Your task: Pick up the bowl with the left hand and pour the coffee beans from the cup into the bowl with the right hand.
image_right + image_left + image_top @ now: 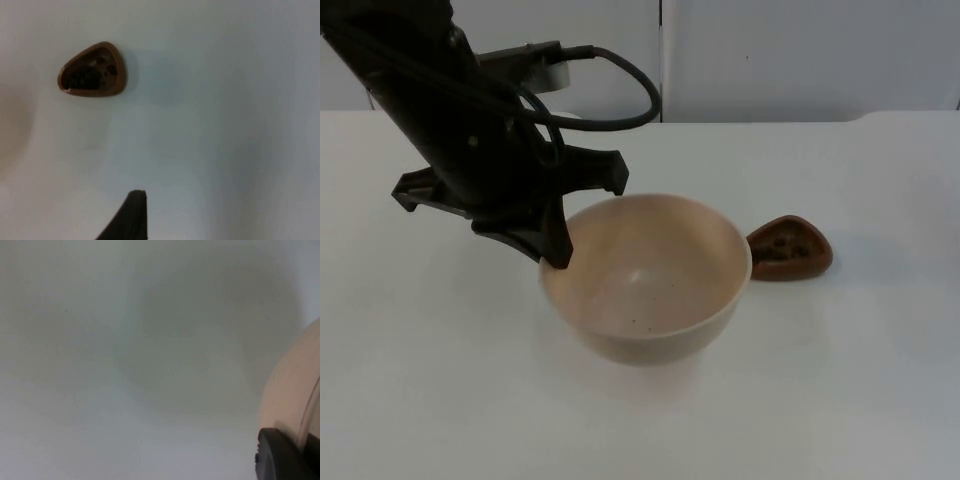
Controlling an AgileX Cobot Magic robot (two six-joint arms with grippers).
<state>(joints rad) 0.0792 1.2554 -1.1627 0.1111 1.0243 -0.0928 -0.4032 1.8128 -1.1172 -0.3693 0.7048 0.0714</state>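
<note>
While clamped on the left rim of the bowl [650, 280], left tool [558, 262] holds; cup [790, 248] just right; right tool [131, 220] open.

Text: none legible in any view.
Labels, brands: none to be read on the bowl [645, 275] or the cup [790, 248].
Numbers, signs: none on the desk [840, 380] or the wall [800, 55].
</note>
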